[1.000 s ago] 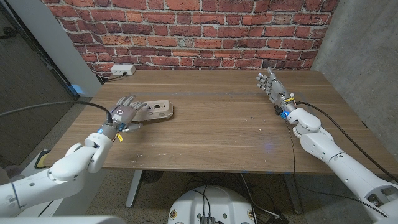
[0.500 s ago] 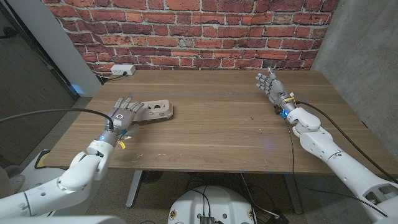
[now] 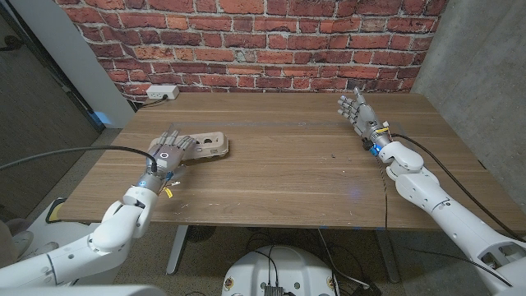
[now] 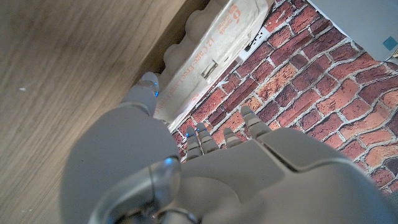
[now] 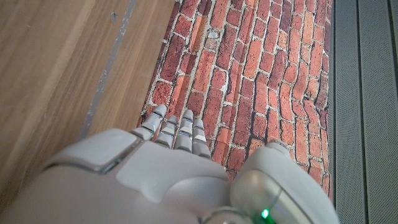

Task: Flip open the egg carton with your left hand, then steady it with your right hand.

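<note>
Progress: your left hand [image 3: 168, 151] has closed back in on the shut brown cardboard egg carton [image 3: 207, 146], fingers spread, gripping nothing; the right hand [image 3: 357, 112] waits well apart, open.

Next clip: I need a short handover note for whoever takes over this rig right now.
Left hand: fingers apart, at the near-left end of the egg carton, holding nothing; contact unclear.
Right hand: open, raised over the table's far right, well away from the carton.
Carton: closed, lying on the wooden table left of centre.
Done: nothing yet. Left: flip the lid open with the left hand, then steady it with the right.
</note>
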{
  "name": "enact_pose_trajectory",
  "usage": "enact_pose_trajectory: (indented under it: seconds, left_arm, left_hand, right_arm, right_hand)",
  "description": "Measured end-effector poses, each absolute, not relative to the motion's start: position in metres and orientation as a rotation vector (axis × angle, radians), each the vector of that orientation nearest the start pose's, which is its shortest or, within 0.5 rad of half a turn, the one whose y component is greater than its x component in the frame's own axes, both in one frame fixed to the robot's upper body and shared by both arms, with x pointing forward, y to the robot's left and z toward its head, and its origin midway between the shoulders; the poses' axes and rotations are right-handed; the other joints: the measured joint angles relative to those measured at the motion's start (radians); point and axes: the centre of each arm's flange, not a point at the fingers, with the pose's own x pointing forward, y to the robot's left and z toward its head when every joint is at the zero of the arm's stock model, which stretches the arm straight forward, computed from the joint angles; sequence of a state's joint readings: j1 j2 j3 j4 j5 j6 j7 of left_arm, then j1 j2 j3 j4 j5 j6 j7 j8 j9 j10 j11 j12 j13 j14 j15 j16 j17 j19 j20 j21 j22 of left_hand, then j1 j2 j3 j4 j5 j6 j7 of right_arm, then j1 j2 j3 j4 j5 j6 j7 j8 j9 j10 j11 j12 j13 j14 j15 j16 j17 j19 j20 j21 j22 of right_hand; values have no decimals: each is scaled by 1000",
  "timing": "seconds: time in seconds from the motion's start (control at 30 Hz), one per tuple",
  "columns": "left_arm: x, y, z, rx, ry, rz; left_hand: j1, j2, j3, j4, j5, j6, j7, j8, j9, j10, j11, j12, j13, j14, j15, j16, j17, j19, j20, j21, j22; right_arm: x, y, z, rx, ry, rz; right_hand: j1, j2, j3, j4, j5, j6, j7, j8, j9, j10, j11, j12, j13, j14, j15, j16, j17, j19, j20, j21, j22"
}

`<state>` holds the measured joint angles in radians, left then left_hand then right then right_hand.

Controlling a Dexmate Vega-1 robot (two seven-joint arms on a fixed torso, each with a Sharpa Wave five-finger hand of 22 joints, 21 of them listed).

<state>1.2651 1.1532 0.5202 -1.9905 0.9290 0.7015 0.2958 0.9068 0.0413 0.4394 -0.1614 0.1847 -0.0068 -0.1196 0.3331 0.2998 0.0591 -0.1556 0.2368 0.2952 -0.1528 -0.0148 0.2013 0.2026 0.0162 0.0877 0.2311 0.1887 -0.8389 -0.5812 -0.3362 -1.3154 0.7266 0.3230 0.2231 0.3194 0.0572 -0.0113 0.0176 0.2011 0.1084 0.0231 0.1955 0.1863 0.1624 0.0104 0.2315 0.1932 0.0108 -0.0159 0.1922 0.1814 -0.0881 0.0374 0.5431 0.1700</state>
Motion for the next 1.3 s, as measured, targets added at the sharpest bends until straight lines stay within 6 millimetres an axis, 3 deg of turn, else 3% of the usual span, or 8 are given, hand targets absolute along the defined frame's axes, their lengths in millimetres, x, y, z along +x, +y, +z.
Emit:
enact_pose_trajectory:
  seconds: [0.23, 0.4, 0.87, 1.07, 1.3]
  left_arm:
    - [514, 342, -92, 1922, -443, 514]
    - [517, 340, -94, 1921, -442, 514]
    - [520, 338, -100, 1905, -447, 541]
    - [520, 337, -103, 1898, -455, 549]
    - [521, 339, -107, 1889, -453, 562]
  left_hand:
    - [2, 2, 6, 6, -4, 11, 0, 5, 0, 0, 0, 0, 4, 6, 4, 0, 0, 5, -5, 0, 0]
    - [20, 39, 21, 21, 1, 18, 14, 8, 5, 0, 10, 0, 5, 6, 4, 0, 5, 12, 2, 1, 0]
    - [35, 65, 36, 11, 12, 7, 25, 8, 5, -13, 23, 0, 9, 11, 10, 0, 5, 8, 6, 1, 0]
    - [54, 83, 51, 4, 18, -52, 28, -12, 8, -26, 36, 0, 11, 12, 17, 0, 5, 12, 9, 1, 0]
    - [73, 103, 66, 3, 24, -65, 37, -12, 9, -35, 45, 0, 14, 15, 21, 0, 5, 14, 11, 1, 5]
  right_arm:
    - [636, -312, -5, 26, -646, 365]
    - [636, -312, -5, 39, -640, 377]
    - [635, -312, -4, 64, -632, 407]
    - [634, -311, -2, 61, -636, 425]
    - [634, -311, 0, 49, -635, 437]
  right_hand:
    - [0, 0, -2, -3, 0, -11, 0, 0, 0, -11, 0, -8, 0, 0, 0, -4, 0, 0, 0, -11, 0]
    - [0, 0, -2, -3, 0, -11, 0, 0, 0, -11, 0, -8, 0, 0, 0, -4, 0, 0, 0, -15, 0]
    - [0, 0, -2, -2, 0, -11, 0, 0, 0, -11, 0, -8, 0, 0, 0, -4, 3, 0, 0, -19, 0]
    - [0, 0, -2, -2, 0, -25, 0, -8, 0, -30, -5, -10, 0, -14, 3, -8, 3, -4, 4, -27, 0]
    - [0, 0, -2, -2, 0, -36, 0, -8, 0, -30, -5, -14, 0, -20, -2, -8, 3, -4, 4, -38, 0]
